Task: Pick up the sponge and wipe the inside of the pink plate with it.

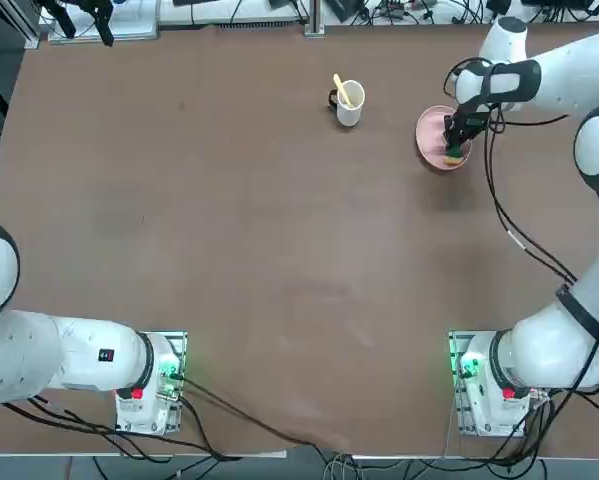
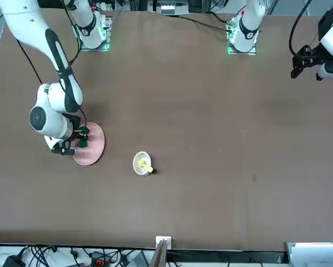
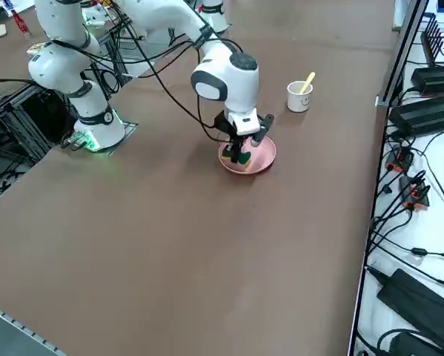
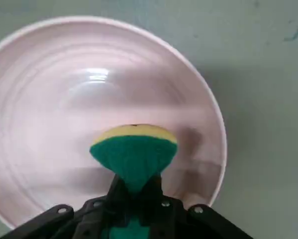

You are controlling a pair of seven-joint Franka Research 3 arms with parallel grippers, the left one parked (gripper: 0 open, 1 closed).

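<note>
Right claw (image 4: 134, 199) pinching the sponge (image 4: 134, 154) over the pink plate (image 4: 49, 89).
Soft, light foam deforms; gripped mid-body, yellow face down.

the wide brown table (image 1: 229, 230) lies bare over nearly all its surface in the top view, so there is open passage everywhere from the arm bases at 6 o'clock up through the middle and over the whole 9 o'clock side. the only things standing on it are bunched toward 1 o'clock: a small white mug with a yellow utensil (image 1: 349, 102) and, well apart from it toward 3 o'clock, the round pale pink plate (image 1: 431, 132), with a clear strip of table between the two. the space over the plate is taken by the right gripper (image 3: 241, 154), which sits down inside it clamped on the green and yellow sponge (image 4: 134, 152), and the right arm's black cables (image 1: 514, 225) hang across the table's 3 o'clock edge.
</note>
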